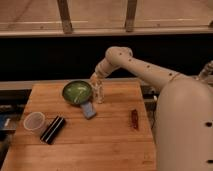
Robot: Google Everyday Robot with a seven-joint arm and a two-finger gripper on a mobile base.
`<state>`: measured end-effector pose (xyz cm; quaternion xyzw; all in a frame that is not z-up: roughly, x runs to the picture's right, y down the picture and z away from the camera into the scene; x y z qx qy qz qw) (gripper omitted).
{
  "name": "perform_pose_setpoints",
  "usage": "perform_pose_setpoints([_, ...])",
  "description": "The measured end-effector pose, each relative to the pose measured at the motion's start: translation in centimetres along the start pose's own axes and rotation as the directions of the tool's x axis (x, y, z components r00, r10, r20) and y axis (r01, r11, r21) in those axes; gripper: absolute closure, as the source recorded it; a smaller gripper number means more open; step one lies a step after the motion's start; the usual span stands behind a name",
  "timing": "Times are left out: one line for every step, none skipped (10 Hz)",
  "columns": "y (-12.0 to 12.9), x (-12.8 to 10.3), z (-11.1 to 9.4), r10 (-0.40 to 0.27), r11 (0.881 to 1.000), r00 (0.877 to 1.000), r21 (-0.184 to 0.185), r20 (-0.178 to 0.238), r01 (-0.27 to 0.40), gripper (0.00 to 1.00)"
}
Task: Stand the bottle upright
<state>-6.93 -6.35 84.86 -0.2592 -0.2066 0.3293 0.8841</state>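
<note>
The gripper (96,80) sits above the bench (100,140) beside the green bowl (77,92).

Setting: indoor robot test area of lab or office type. Evidence: butcher-block wooden table (100,145) as landmark; behind it a dark low wall topped by a pale ledge with glazed panels and metal uprights (64,16). On the table, staged props: green bowl (77,92), clear cup (34,122), black bar (53,129). Gripper (98,86) poised above the table's far edge, beside the bowl.
</note>
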Motion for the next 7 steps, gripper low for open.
perform_pose_setpoints([-0.02, 0.13, -0.02, 0.002, 1.0, 1.0, 0.0, 0.0, -0.002, 0.2])
perform_pose_setpoints([-0.03, 0.18, -0.1, 0.003, 1.0, 1.0, 0.001, 0.001, -0.003, 0.2])
perform_pose_setpoints([0.0, 0.19, -0.14, 0.003, 1.0, 1.0, 0.001, 0.001, -0.003, 0.2])
perform_pose_setpoints([0.02, 0.26, -0.15, 0.003, 1.0, 1.0, 0.001, 0.001, -0.003, 0.2])
perform_pose_setpoints([0.05, 0.23, -0.18, 0.003, 1.0, 1.0, 0.0, 0.001, -0.003, 0.2])
perform_pose_setpoints([0.05, 0.17, -0.26, 0.002, 1.0, 1.0, 0.001, 0.001, -0.002, 0.2])
perform_pose_setpoints([0.04, 0.2, -0.25, 0.001, 1.0, 1.0, 0.001, 0.001, -0.001, 0.2])
